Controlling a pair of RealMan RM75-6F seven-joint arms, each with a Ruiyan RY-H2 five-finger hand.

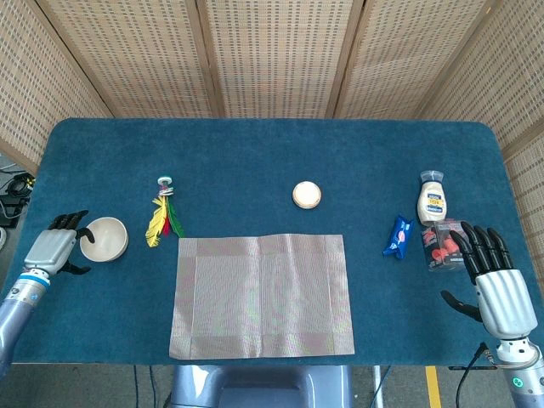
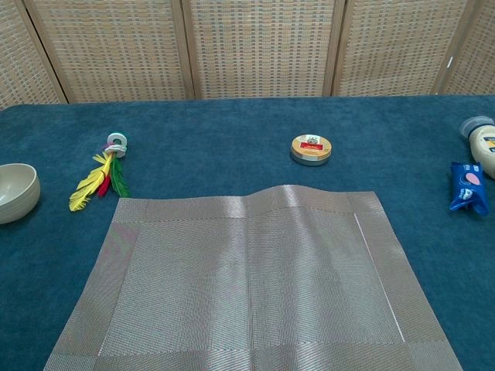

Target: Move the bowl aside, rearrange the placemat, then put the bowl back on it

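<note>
While the placemat lies bare, the scene reads as follows.
Bowl: upright on the blue worktop at 9 o'clock from the placemat, well apart from it, near the left edge.
Placemat: flat at the front centre, its far edge slightly rippled in the chest view.
Left hand: just beside the bowl at its 9 o'clock, fingers curled toward the rim; whether they touch or grip it I cannot tell.
Right hand: fingers spread, holding nothing, at 3 o'clock from the placemat.
Between bowl and placemat: feather toy, at the placemat's 10 o'clock corner.
Beyond the placemat at 12 o'clock: round tin.
Right side: blue packet, squeeze bottle, and a red-filled clear pack just ahead of the right fingertips.
</note>
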